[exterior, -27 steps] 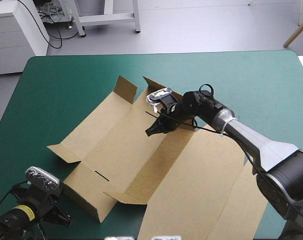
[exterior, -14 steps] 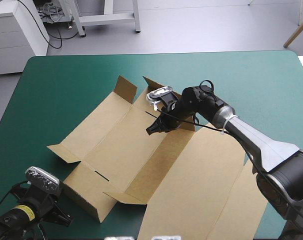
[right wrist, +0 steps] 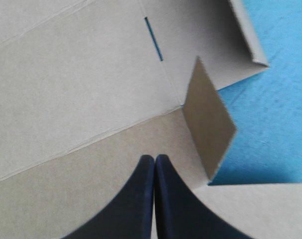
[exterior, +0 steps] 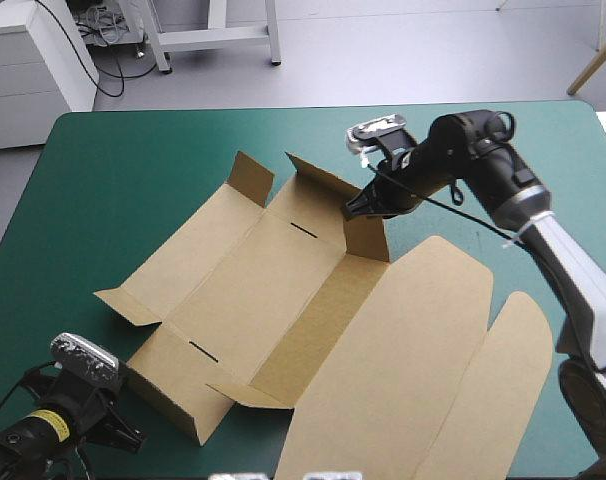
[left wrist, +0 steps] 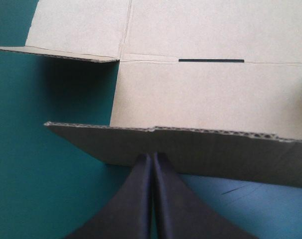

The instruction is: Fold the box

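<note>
The brown box (exterior: pixel 253 290) lies spread open on the teal-green cover, with short end flaps raised and its big lid (exterior: pixel 403 340) flat to the right. My right gripper (exterior: pixel 355 210) is shut and empty, hovering by the raised far-right flap (exterior: pixel 368 232). From its own wrist, the right gripper (right wrist: pixel 154 158) points down over the side panel, the flap (right wrist: pixel 208 124) standing just beside it. My left gripper (left wrist: pixel 152 158) is shut and empty, its tip at the outside of the raised near wall (left wrist: pixel 201 152). A slot (left wrist: pixel 211 60) shows beyond that wall.
The lid's rounded tuck flap (exterior: pixel 513 370) reaches toward the table's near right edge. Teal-green cover (exterior: pixel 133 170) shows all round the far and left sides of the box. My left arm sits low at the near left corner.
My right gripper has drawn back from over the box's floor toward the far right, now beside the raised flap. The left arm and the box have not moved.
</note>
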Controlling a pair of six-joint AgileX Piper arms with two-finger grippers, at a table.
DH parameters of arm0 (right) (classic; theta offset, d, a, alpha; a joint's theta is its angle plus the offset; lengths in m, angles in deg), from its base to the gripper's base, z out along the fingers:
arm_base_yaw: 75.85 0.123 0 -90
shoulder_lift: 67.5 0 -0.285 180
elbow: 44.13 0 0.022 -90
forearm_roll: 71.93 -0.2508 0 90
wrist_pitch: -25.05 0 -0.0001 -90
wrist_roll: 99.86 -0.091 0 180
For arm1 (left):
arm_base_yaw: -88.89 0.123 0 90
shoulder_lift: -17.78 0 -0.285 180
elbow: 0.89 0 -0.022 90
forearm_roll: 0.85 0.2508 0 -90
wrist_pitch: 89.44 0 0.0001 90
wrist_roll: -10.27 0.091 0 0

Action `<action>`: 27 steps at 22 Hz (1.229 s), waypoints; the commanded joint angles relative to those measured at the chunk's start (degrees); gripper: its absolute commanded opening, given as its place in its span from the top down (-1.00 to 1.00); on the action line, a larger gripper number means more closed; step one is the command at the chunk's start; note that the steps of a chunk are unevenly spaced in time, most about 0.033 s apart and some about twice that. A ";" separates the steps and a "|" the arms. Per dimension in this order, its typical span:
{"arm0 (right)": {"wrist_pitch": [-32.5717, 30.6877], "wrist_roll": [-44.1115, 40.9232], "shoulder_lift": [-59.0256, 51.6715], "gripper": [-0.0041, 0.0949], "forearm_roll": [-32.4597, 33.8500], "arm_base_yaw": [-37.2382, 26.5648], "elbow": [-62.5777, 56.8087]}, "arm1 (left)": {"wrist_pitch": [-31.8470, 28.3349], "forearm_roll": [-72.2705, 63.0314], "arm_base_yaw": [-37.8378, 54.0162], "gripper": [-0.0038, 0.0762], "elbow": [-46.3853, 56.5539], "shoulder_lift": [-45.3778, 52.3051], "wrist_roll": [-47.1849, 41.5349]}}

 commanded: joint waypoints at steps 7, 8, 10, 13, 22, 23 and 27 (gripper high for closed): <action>0.65 0.17 -13.81 0.96 1.89 -3.68 2.09 | -2.91 -0.21 -0.06 0.93 -1.74 -0.45 -0.09; 0.65 0.17 -13.81 0.96 1.89 -3.68 2.09 | -2.91 -0.21 -0.06 0.93 -1.74 -0.45 -0.09; 0.65 -0.21 -13.81 0.96 1.89 -3.68 1.98 | -2.91 -0.21 -0.06 0.93 -1.74 -0.45 -0.09; 0.65 -0.21 -13.81 0.96 1.89 -3.68 -0.78 | -2.91 -0.21 -0.06 0.93 -1.74 -0.45 -0.20; 0.65 0.44 -13.81 0.96 2.45 -3.68 -4.14 | -2.91 -0.21 -0.06 0.93 -1.74 -0.45 -0.08; 0.65 0.83 -13.81 0.96 2.45 -3.68 -4.14 | -2.91 -0.21 -0.06 0.93 -1.74 -0.45 -0.08; 0.75 1.77 -13.81 0.96 2.54 -3.68 -4.14 | -2.91 -0.21 -0.06 0.93 -1.74 -0.45 -0.08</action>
